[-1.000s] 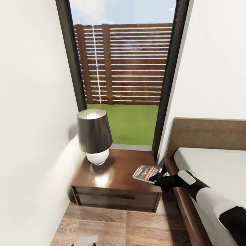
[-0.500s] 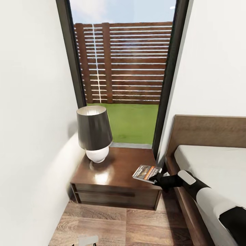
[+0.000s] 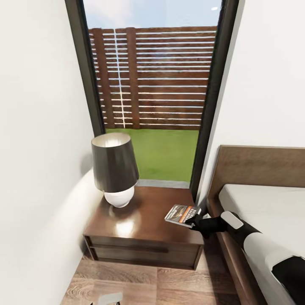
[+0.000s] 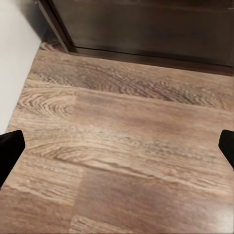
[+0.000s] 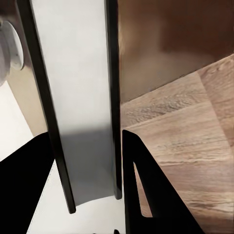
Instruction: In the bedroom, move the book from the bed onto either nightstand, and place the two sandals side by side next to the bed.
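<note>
The small thin whitish-grey paperback book (image 3: 181, 214) carries orange and black print on its cover, too small to read.

lamp (image 3: 114, 169) crowds nightstand (image 3: 144, 220) left; right half free.

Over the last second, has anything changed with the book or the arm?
Mostly the view shifted, as the camera moved. The right gripper stays shut on the book, holding it over the right front corner of the nightstand. The lamp has not moved on it.
</note>
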`<state>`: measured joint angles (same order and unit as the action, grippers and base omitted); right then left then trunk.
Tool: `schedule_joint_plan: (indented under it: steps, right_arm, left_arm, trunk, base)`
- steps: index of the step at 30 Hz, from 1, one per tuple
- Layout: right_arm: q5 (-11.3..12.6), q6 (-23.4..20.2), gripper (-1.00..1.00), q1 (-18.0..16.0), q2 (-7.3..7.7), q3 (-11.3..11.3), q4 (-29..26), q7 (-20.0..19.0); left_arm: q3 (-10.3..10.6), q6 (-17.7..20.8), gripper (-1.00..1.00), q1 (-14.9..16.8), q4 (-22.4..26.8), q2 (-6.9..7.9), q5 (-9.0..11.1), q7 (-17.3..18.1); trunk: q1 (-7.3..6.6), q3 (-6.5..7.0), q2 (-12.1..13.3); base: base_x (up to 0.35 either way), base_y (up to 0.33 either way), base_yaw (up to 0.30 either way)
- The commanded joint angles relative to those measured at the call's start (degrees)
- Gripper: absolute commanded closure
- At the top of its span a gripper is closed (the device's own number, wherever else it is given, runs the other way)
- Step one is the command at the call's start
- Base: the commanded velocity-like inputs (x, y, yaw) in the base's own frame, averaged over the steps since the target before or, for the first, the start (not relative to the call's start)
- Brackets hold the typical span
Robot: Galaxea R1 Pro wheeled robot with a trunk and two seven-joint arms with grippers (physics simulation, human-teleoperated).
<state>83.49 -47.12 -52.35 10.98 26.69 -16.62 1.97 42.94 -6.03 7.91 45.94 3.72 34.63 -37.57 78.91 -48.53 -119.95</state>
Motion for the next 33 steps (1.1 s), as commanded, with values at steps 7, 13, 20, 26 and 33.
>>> schedule_joint_plan:
  steps: [7, 13, 20, 26, 33]
  right_arm:
    - [0.55, -0.07, 1.0, -0.04, 0.07, 0.3, -0.08, 0.21]
    - [0.57, -0.07, 1.0, -0.04, 0.09, 0.3, -0.08, 0.15]
    - [0.57, -0.07, 1.0, -0.04, 0.09, 0.3, -0.08, 0.07]
    - [0.61, -0.07, 1.0, -0.04, 0.09, 0.3, -0.1, -0.01]
    - [0.58, -0.07, 1.0, -0.04, 0.09, 0.3, -0.1, -0.03]
  left_arm:
    - [0.46, -0.55, -1.0, 0.09, 0.03, 0.06, 0.61, -0.33]
    - [0.48, -0.59, -1.0, 0.09, 0.01, 0.07, 0.61, -0.32]
    - [0.58, -0.51, -1.0, 0.09, -0.04, 0.02, 0.61, -0.32]
    - [0.65, -0.49, -1.0, 0.09, -0.06, -0.03, 0.61, -0.32]
    - [0.93, -0.55, -1.0, 0.09, -0.06, -0.02, 0.61, -0.32]
  trunk:
    - [0.03, -0.06, -0.02]
    - [0.03, -0.06, -0.02]
    - [0.03, -0.06, -0.02]
    - [0.03, -0.06, -0.02]
    - [0.03, -0.06, -0.02]
  base:
    - [0.204, 0.0, 0.0]
    - [0.023, 0.0, 0.0]
    - [0.099, 0.0, 0.0]
    - [0.312, 0.0, 0.0]
    - [0.222, 0.0, 0.0]
